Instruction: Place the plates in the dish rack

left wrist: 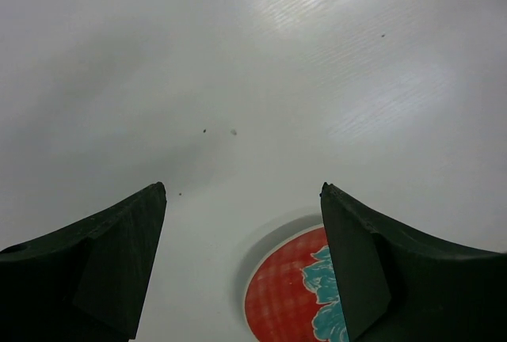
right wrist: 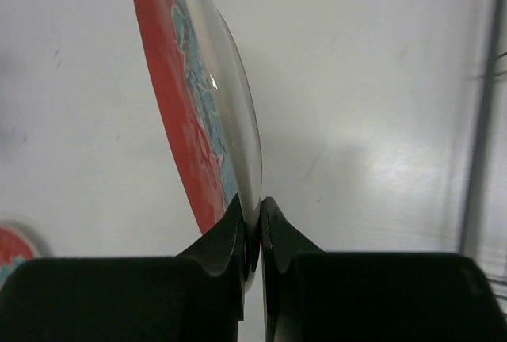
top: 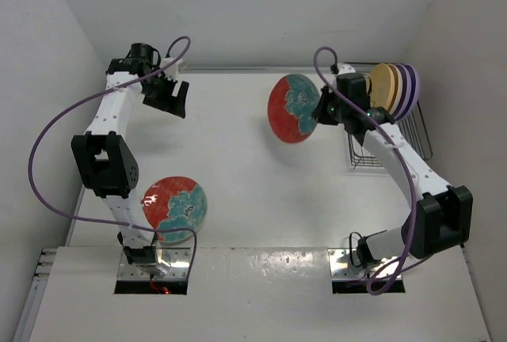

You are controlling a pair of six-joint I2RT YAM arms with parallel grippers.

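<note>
Right wrist — red plate point(right wrist: 170, 96) in pincer point(right wrist: 253, 214)

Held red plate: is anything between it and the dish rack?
No object visible. Only the right arm's own wrist lies between the plate and the rack; standing plates fill its far end.

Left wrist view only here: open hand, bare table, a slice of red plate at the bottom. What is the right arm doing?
Observer: The right hand is shut on the rim of a second red floral plate, held on edge.
Operator: Near the rack?
Observer: Yes, the dish rack is just right of it, with an orange-yellow plate and lilac plates standing upright inside.
Operator: And the plate I see?
Observer: That red plate lies flat by the left arm's base, well apart from the left hand.
</note>
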